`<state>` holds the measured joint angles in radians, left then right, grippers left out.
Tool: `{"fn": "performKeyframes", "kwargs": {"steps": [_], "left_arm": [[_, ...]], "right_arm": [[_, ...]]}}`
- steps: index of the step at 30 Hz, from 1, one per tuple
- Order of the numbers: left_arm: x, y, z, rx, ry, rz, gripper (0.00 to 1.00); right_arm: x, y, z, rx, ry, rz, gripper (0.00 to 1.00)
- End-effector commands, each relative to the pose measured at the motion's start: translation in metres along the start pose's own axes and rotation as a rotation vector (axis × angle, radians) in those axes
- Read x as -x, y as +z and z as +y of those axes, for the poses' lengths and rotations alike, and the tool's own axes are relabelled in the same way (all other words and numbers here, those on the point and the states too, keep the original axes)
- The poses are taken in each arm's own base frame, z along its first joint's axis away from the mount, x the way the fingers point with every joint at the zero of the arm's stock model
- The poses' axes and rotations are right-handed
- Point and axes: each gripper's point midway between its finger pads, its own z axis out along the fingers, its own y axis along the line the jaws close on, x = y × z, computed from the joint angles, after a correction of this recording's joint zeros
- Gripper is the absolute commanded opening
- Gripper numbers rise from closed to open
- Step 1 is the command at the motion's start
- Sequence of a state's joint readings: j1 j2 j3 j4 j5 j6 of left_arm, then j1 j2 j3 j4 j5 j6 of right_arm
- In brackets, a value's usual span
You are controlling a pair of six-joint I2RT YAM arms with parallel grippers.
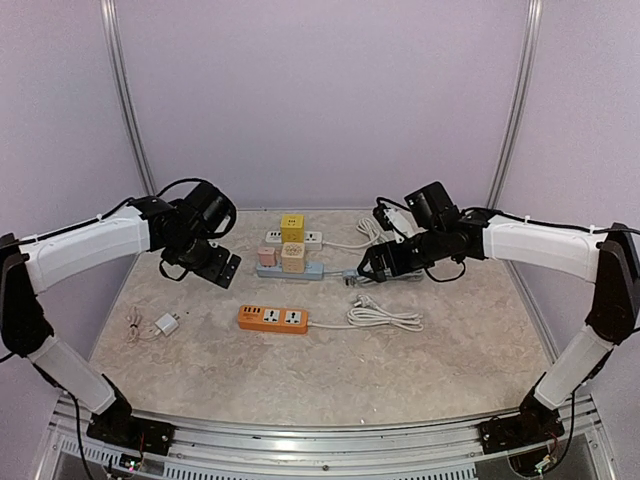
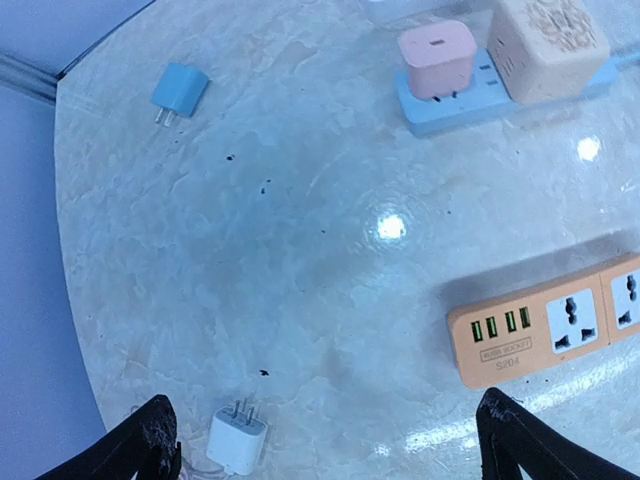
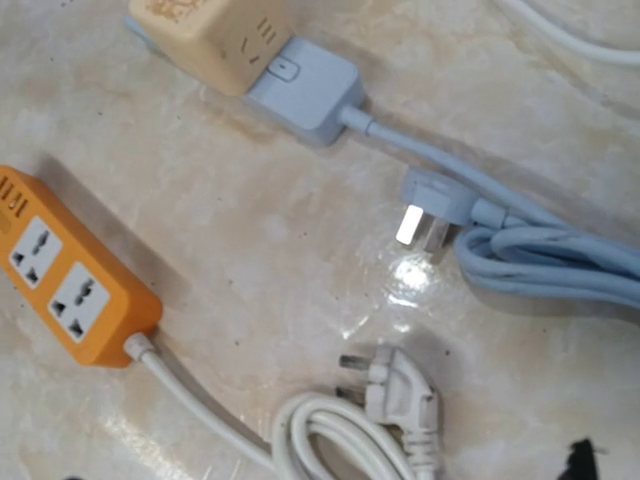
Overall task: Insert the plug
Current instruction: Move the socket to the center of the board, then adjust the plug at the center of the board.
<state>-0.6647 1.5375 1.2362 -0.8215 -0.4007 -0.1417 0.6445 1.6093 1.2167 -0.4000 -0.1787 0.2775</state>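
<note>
The orange power strip [image 1: 272, 318] lies mid-table, also seen in the left wrist view [image 2: 550, 330] and the right wrist view [image 3: 75, 285]. Its white plug [image 3: 400, 395] lies flat on the coiled white cord [image 1: 385, 318]. A white charger [image 2: 237, 440] with two prongs lies at the left [image 1: 165, 325]. My left gripper [image 1: 212, 264] is open and empty, hovering over the table, its fingertips [image 2: 140, 450] wide apart. My right gripper [image 1: 372, 264] hovers above the plugs, open and empty; only one fingertip [image 3: 582, 462] shows clearly.
A blue-grey strip [image 1: 290, 271] carries a pink adapter [image 2: 437, 57] and a beige cube [image 2: 545, 35]; its blue-grey plug [image 3: 432, 205] lies beside its coiled cable. A white strip with a yellow cube [image 1: 291, 227] sits behind. A loose blue adapter [image 2: 179, 90] lies far left.
</note>
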Motion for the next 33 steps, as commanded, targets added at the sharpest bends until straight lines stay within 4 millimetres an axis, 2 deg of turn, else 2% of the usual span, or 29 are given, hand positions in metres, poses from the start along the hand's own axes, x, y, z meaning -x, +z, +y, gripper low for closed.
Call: {"fn": "performKeyframes", "kwargs": {"steps": [1, 4, 9, 13, 17, 25, 33], "left_arm": [[-0.005, -0.014, 0.032, -0.053, -0.199, 0.061, 0.99], [-0.018, -0.017, 0.036, -0.063, -0.232, 0.099, 0.99], [-0.069, -0.004, 0.045, 0.000, -0.200, 0.287, 0.99], [-0.092, 0.006, 0.043, 0.000, -0.180, 0.363, 0.99], [-0.103, 0.016, 0.046, -0.010, -0.206, 0.420, 0.97], [-0.133, 0.050, 0.052, 0.062, -0.200, 0.605, 0.94], [-0.149, 0.065, 0.069, 0.086, -0.219, 0.681, 0.92]], "right_arm": [[0.004, -0.015, 0.002, 0.013, 0.016, -0.025, 1.00], [0.002, -0.020, 0.002, 0.012, 0.018, -0.035, 1.00], [0.001, -0.028, 0.004, 0.017, 0.014, -0.053, 1.00], [0.002, -0.032, 0.007, 0.031, 0.010, -0.068, 1.00], [0.002, -0.035, 0.010, 0.049, 0.003, -0.076, 1.00], [-0.002, -0.041, 0.015, 0.079, -0.008, -0.092, 1.00], [-0.009, -0.045, 0.018, 0.105, -0.019, -0.109, 1.00]]}}
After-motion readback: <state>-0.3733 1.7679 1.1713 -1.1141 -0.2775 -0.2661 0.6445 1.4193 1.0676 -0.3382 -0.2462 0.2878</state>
